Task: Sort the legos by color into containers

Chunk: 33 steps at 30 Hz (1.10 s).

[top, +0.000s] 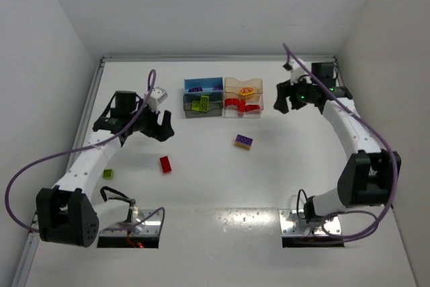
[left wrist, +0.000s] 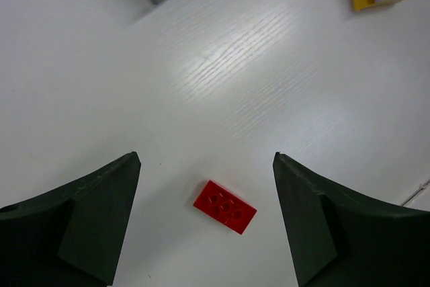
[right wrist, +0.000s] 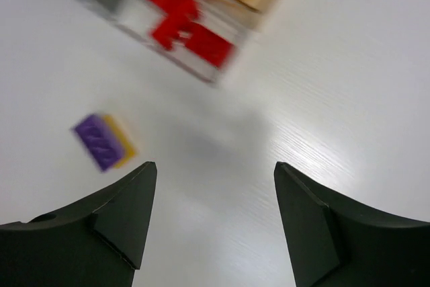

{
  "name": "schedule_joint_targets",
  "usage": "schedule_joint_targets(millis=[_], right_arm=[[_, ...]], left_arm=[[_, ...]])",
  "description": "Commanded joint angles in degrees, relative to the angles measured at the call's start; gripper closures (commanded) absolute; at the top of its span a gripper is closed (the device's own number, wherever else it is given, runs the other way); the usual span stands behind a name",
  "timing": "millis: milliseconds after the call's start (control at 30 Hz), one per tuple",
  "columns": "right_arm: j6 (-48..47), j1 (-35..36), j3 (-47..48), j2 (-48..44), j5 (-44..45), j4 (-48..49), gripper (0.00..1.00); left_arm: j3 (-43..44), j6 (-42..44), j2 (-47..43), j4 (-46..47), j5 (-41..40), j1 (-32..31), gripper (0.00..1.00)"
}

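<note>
Left gripper (left wrist: 206,160) spread wide, empty, high above the table, on the bins' side of the red brick (left wrist: 225,206) — brick flat on the table (left wrist: 269,85), seen between the jaws, long axis skewed to their closing line. Right gripper (right wrist: 213,166) likewise spread and empty, beside the bins (top: 224,92) — well apart from this brick.
</note>
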Motion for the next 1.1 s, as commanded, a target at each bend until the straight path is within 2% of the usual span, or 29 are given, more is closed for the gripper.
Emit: schedule_joint_targets(millis=[0, 67, 167, 233, 267, 433, 533, 900, 1067], right_arm=[[3.47, -8.39, 1.72, 3.32, 10.1, 0.93, 0.29], [4.78, -14.0, 5.65, 8.24, 14.04, -2.04, 0.29], [4.79, -17.71, 11.02, 13.08, 21.96, -2.67, 0.3], [6.36, -17.72, 13.14, 14.75, 27.13, -3.81, 0.28], [7.15, -18.25, 15.24, 16.76, 28.73, -3.81, 0.24], [12.51, -20.54, 15.97, 18.62, 34.37, -3.29, 0.23], [13.84, -21.85, 15.97, 21.34, 35.16, -4.42, 0.23], [-6.45, -23.7, 19.04, 24.25, 28.05, -6.71, 0.2], [-13.4, -27.12, 21.77, 27.4, 25.16, -7.5, 0.2]], left_arm=[[3.39, -0.61, 1.85, -1.28, -3.43, 0.48, 0.13], [4.71, -1.4, 3.34, -1.28, -3.43, 0.48, 0.12], [5.24, -2.1, 3.35, 0.2, -3.43, 0.48, 0.12], [5.24, -2.71, 3.96, 0.91, -3.43, 0.48, 0.12], [5.24, -3.42, 3.96, 1.7, -3.43, 0.48, 0.12], [8.84, -4.04, 7.38, 1.71, -3.95, 0.48, 0.12], [11.3, -4.04, 9.49, 1.71, -3.43, 0.48, 0.12], [17.81, -4.57, 14.86, 1.18, -0.36, 0.48, 0.12], [19.57, -5.09, 16.88, 1.18, 1.14, 0.48, 0.12]])
